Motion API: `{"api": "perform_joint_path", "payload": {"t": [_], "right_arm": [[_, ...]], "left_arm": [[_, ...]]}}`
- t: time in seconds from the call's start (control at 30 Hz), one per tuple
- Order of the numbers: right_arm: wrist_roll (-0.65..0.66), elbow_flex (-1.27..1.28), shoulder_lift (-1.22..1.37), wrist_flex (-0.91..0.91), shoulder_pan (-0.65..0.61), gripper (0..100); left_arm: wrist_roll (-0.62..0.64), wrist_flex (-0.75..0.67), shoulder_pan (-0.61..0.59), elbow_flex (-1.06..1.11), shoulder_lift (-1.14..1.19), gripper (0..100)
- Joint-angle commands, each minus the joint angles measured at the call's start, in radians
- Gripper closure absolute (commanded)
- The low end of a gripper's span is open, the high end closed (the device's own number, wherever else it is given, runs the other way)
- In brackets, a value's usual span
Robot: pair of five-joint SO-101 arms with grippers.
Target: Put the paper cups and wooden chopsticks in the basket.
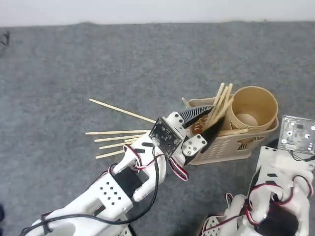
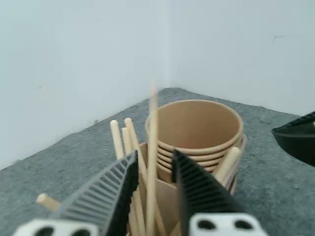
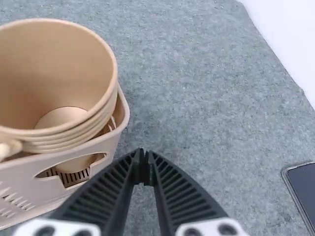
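Closest to the lens, the left gripper [image 2: 155, 160] stands part open. Its ribbed fingers [image 2: 118, 189] sit either side of one upright chopstick [image 2: 152, 128], with a gap showing on both sides. I cannot tell whether either finger touches it. In the high view that arm lies in from 7 o'clock, and its gripper is over the 9 o'clock end of the basket [image 1: 221, 147]. The right gripper [image 3: 144, 164] is closed, tips meeting on nothing, just outside the basket wall. Its arm sits at 5 o'clock in the high view.

Grey carpet [image 1: 74, 73] covers the table. A white wall [image 1: 157, 10] runs along 12 o'clock, and the left wrist view shows two white walls meeting in a corner beyond the carpet. A dark flat slab [image 3: 301, 189] lies on the carpet, apart from the right gripper.

One basket stands at 3 o'clock from the middle of the high view. One nested stack of cups [image 1: 256, 101] stands upright in its 3 o'clock end, with at least four rims showing. Five loose chopsticks [image 1: 118, 132] lie on the carpet at 9 o'clock from the left gripper: four roughly parallel and the fifth angled across above them. At least four more lean upright in the basket beside the cups, and one lies across its near rim.
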Motion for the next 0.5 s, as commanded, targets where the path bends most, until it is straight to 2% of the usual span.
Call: {"api": "perform_joint_path", "payload": {"t": [0.0,0.13,0.23,0.37,0.47], "right_arm": [[-0.006,-0.008,0.012,-0.019,-0.012,99.1],[-0.006,-0.006,0.013,-0.019,-0.013,99.1],[-0.006,-0.005,0.013,-0.019,-0.013,99.1],[-0.006,-0.005,0.015,-0.018,-0.013,99.1],[-0.006,-0.003,0.015,-0.018,-0.013,99.1]], "left_arm": [[-0.015,0.078,-0.002,-0.039,-0.012,85],[-0.1,0.227,-0.002,-0.105,-0.077,85],[-0.183,0.408,-0.02,-0.18,-0.155,85],[-0.19,0.732,-0.133,-0.326,-0.253,85],[-0.192,0.887,-0.253,-0.421,-0.311,85]]}}
